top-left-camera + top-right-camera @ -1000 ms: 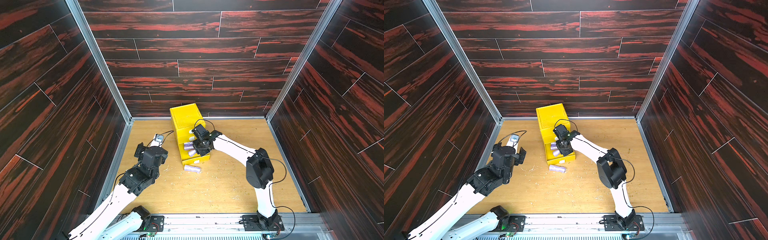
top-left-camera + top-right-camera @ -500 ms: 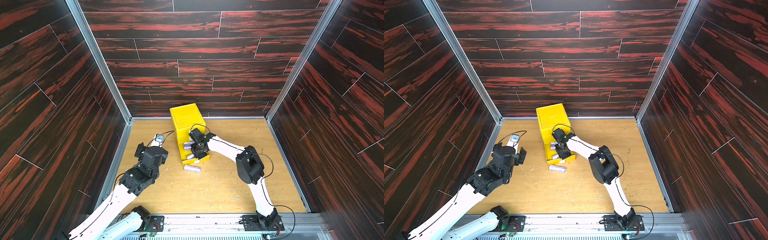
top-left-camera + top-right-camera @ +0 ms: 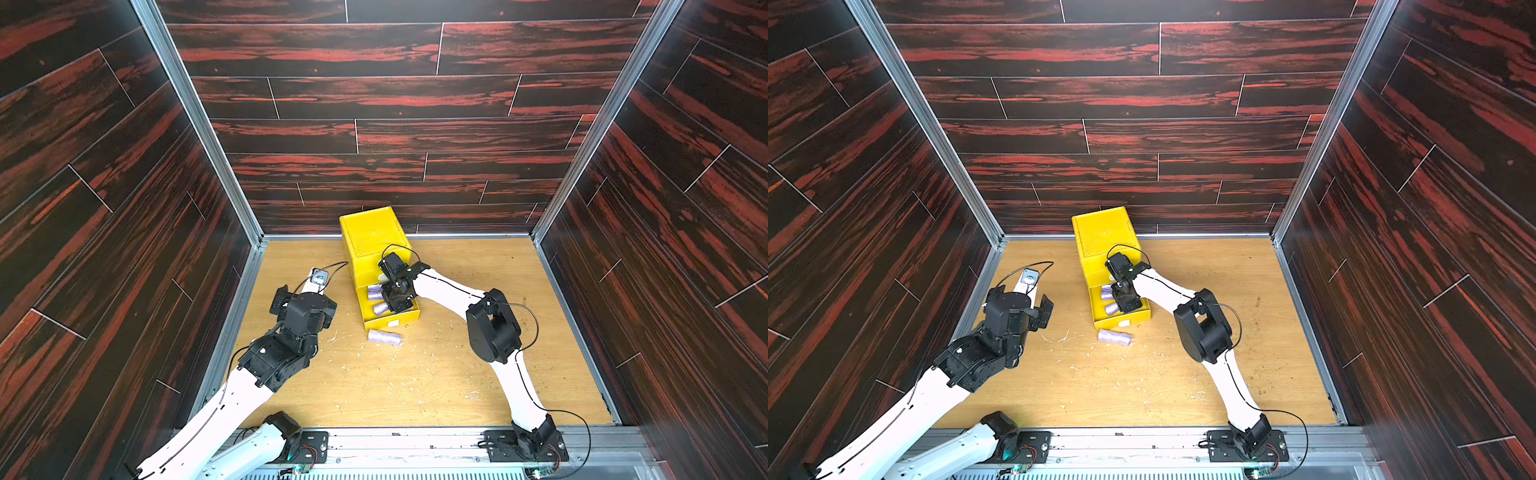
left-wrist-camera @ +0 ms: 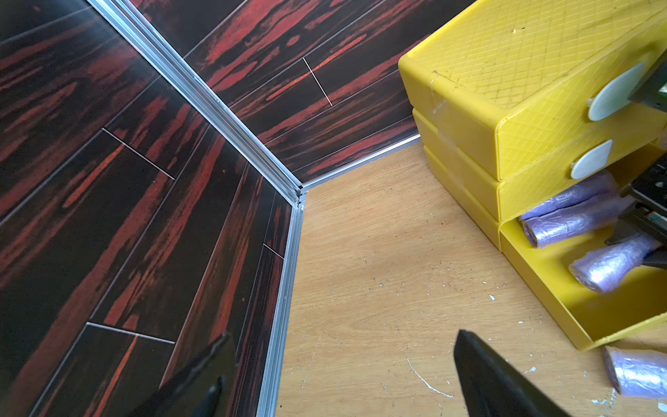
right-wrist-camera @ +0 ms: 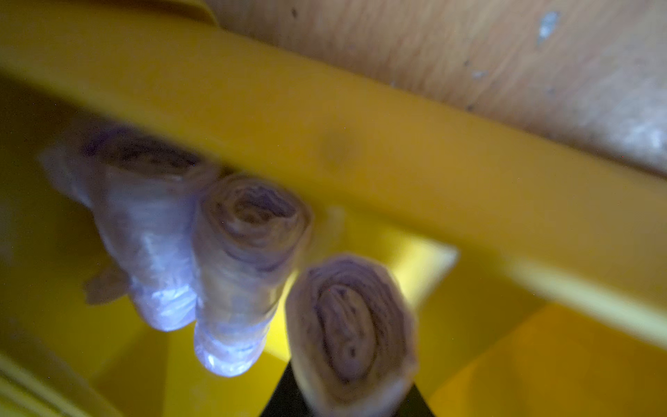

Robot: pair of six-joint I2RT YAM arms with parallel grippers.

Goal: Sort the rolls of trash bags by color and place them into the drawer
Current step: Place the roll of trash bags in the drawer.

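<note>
From where I stand, the bright yellow ribbed-plastic chest of 3 stacked drawers [image 3: 370, 237] sits at the middle of both top views, backed against the dark red wood-grain wall [image 3: 374, 124]. Its bottom drawer [image 3: 390, 323] is pulled out toward the lower edge of the frame, and the 2 drawers above it are pushed in. The right hand [image 3: 397, 305] reaches down into the open drawer and pinches 1 lavender crinkly plastic roll of trash bags [image 4: 610, 265], seen tilted at the right edge of the left wrist view. 2 more lavender rolls [image 4: 570, 216] lie side by side, touching, deeper in the same drawer. A 4th lavender roll [image 3: 384, 336] lies on its side on the light wooden tabletop [image 3: 457, 374], just in front of the drawer's front wall. The left hand [image 3: 305, 303] hovers to the left of the chest, well apart from it, its jaws spread wide with nothing between them. White flecks [image 3: 334, 338] are scattered over the tabletop.
</note>
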